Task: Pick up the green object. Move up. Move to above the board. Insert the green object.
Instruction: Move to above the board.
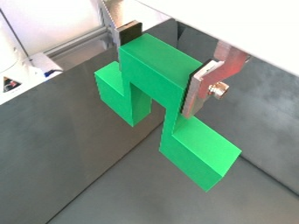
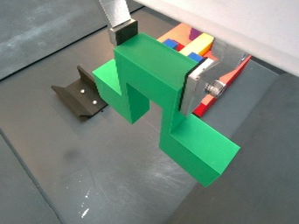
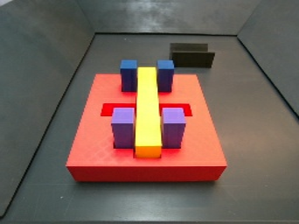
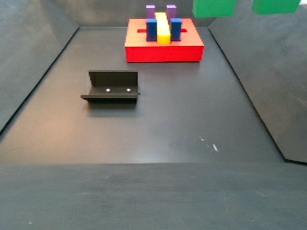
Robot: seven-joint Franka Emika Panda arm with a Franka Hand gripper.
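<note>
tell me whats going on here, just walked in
A Franka arm's two-finger gripper is shut on a solid green blocky piece, clamping its taller centre and holding it up off the dark floor. In a side view the piece shows only as green patches at the top edge. The flat square red board, carrying a long yellow bar and blue and purple blocks, waits with its recess unfilled. The dark L-shaped fixture stands apart.
</note>
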